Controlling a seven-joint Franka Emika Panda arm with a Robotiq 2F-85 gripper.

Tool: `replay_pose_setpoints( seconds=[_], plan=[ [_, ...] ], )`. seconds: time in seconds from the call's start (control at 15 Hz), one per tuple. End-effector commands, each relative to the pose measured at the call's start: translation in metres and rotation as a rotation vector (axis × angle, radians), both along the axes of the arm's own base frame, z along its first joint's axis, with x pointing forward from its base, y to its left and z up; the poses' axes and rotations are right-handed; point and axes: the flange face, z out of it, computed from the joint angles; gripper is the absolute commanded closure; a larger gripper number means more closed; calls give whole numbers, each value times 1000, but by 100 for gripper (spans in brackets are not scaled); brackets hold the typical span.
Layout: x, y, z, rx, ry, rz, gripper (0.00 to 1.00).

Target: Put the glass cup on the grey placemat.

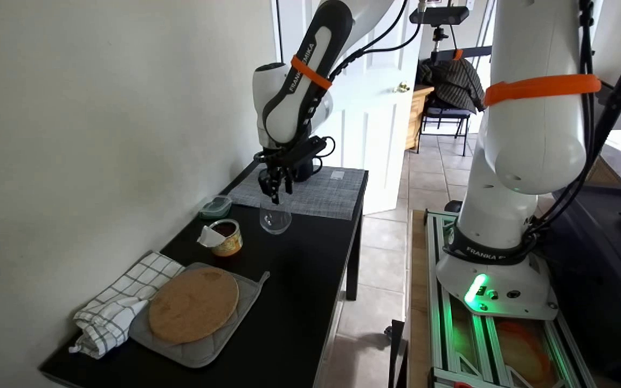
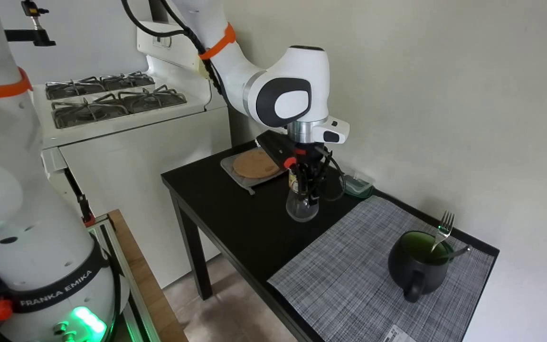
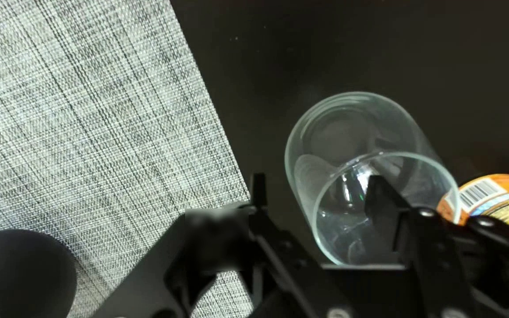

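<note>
The glass (image 3: 345, 143) stands mouth up, long axis vertical, on the table (image 1: 294, 280) between the tin (image 1: 229, 245) and the mat (image 2: 340, 266). The gripper (image 3: 317, 183) has its jaws spread at the rim, one across the mouth. Bare table runs to the robot-side edge; bare mat lies between glass and mug (image 2: 411, 270), toward the end edge.

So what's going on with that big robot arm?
A robot arm has its open gripper at the top of a glass cup. One finger is outside; the other seems to be over or inside the cup's mouth. It doesn't look gripped yet. The cup stands on the black table, beside the grey placemat where it's meant to go.
</note>
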Motion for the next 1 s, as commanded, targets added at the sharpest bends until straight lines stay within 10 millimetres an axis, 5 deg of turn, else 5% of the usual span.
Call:
replay_pose_setpoints(
  seconds=[0.0, 0.27, 0.73, 0.93],
  plan=[
    [6, 2, -14, 5, -2, -14, 70],
    [5, 4, -20, -11, -1, 1, 99],
    [18, 7, 14, -42, -87, 40, 99],
    [42, -13, 33, -112, -192, 15, 99]
  ],
)
